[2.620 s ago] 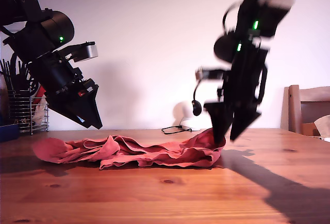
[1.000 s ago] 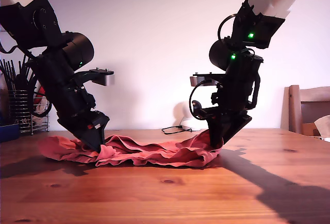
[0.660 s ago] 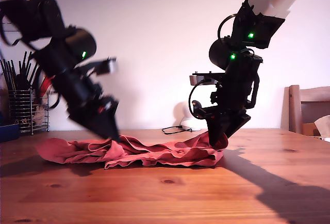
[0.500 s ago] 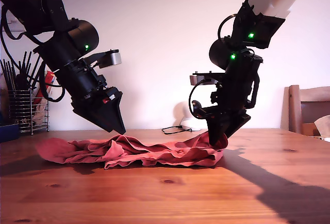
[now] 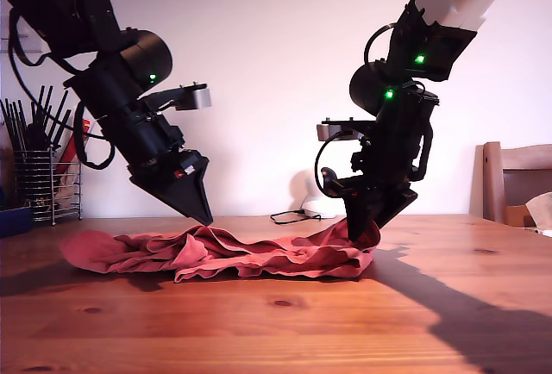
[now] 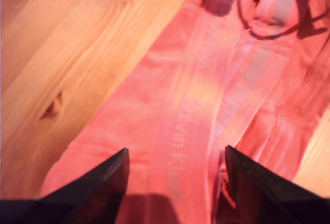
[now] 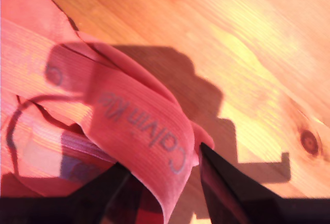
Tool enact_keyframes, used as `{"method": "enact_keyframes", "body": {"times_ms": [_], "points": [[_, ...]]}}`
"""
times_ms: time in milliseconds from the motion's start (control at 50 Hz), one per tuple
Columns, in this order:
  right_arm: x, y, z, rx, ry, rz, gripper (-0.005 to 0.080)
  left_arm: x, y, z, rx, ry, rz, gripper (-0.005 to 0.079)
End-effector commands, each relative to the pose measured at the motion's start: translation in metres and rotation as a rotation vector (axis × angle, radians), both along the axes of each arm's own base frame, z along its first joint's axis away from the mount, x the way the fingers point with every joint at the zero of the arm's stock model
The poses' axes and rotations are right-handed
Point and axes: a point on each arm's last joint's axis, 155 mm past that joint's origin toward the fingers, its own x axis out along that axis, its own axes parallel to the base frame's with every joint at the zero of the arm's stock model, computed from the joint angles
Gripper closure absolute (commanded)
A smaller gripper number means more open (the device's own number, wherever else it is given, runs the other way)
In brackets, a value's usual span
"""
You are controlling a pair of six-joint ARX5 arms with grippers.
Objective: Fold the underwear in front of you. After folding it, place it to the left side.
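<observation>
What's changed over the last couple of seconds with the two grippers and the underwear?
My first gripper dipped onto the underwear near the exterior view's left, then rose again, open and empty, dragging the folds a little toward that view's right. My second gripper came down and shut on the waistband, and has held there since.

Soft matt ribbed-cloth underwear (image 5: 259, 255); smooth varnished knotty wood table (image 5: 285, 331); matt black pincers

coral-red underwear (image 5: 224, 253) with a paler waistband (image 6: 191, 110) bearing faint tonal lettering, warm orange-brown pine table (image 5: 285, 331) with dark knots, black arms dotted with green lights, white wall
</observation>
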Motion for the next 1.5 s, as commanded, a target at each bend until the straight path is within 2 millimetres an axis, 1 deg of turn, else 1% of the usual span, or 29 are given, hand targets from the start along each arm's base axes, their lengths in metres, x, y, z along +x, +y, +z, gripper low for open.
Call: {"method": "enact_keyframes", "body": {"times_ms": [0, 140, 360, 500, 580, 640, 680, 700, 720, 760, 800, 920, 980, 1060, 1120, 1220, 1300, 1400, 1480], "points": [[0.004, 0.004, 0.007, 0.012, -0.021, 0.007, 0.0466, -0.008, -0.001, -0.03, 0.036, 0.056, -0.01, 0.0208], [0.004, 0.004, 0.008, 0.012, -0.021, 0.007, 0.0466, -0.008, 0.001, -0.042, 0.11, 0.031, -0.043, 0.0208], [0.004, 0.004, 0.007, 0.012, -0.02, 0.007, 0.0466, 0.005, 0.008, -0.041, 0.177, -0.039, -0.046, 0.0214], [0.004, 0.004, 0.007, 0.013, -0.02, 0.007, 0.0466, 0.005, 0.012, -0.042, 0.208, -0.047, -0.059, 0.0266], [0.004, 0.004, 0.007, 0.013, -0.019, 0.008, 0.0466, 0.007, 0.011, -0.04, 0.201, -0.057, -0.06, 0.0363], [0.004, 0.004, 0.008, 0.013, -0.021, 0.007, 0.0466, 0.005, 0.008, -0.039, 0.2, -0.058, -0.065, 0.0477], [0.004, 0.004, 0.008, 0.014, -0.022, 0.008, 0.0466, 0.003, 0.005, -0.04, 0.202, -0.054, -0.072, 0.0589], [0.004, 0.004, 0.008, 0.015, -0.022, 0.008, 0.0466, 0.002, 0.005, -0.04, 0.203, -0.053, -0.075, 0.0627], [0.004, 0.005, 0.008, 0.018, -0.021, 0.01, 0.0466, 0.001, 0.003, -0.04, 0.203, -0.052, -0.08, 0.0686], [0.004, 0.007, 0.008, 0.025, -0.019, 0.015, 0.0466, -0.002, 0.0, -0.041, 0.205, -0.049, -0.088, 0.0776], [0.003, 0.007, 0.008, 0.029, -0.018, 0.017, 0.0466, -0.004, -0.003, -0.04, 0.206, -0.048, -0.096, 0.0761], [0.003, 0.01, 0.009, 0.031, -0.018, 0.021, 0.0465, -0.01, -0.011, -0.038, 0.235, -0.053, -0.112, 0.0762], [0.001, 0.015, 0.01, 0.042, -0.018, 0.035, 0.0465, -0.012, -0.012, -0.034, 0.267, -0.06, -0.147, 0.0762], [-0.003, 0.032, 0.018, 0.072, -0.02, 0.104, 0.0464, -0.012, -0.013, -0.029, 0.307, -0.074, -0.178, 0.0763], [-0.003, 0.04, 0.025, 0.063, -0.034, 0.146, 0.045, -0.011, -0.008, -0.025, 0.341, -0.072, -0.18, 0.0763], [-0.005, 0.06, 0.04, 0.062, -0.059, 0.211, 0.0446, -0.008, 0.0, -0.016, 0.4, -0.074, -0.191, 0.0763], [-0.004, 0.07, 0.055, 0.066, -0.076, 0.23, 0.0446, -0.001, 0.01, -0.006, 0.437, -0.079, -0.162, 0.0763], [-0.006, 0.075, 0.067, 0.056, -0.077, 0.242, 0.0446, 0.007, 0.02, 0.007, 0.473, -0.089, -0.129, 0.0763], [-0.007, 0.069, 0.07, 0.027, -0.064, 0.23, 0.0447, 0.013, 0.031, 0.017, 0.503, -0.091, -0.101, 0.0763]]}}
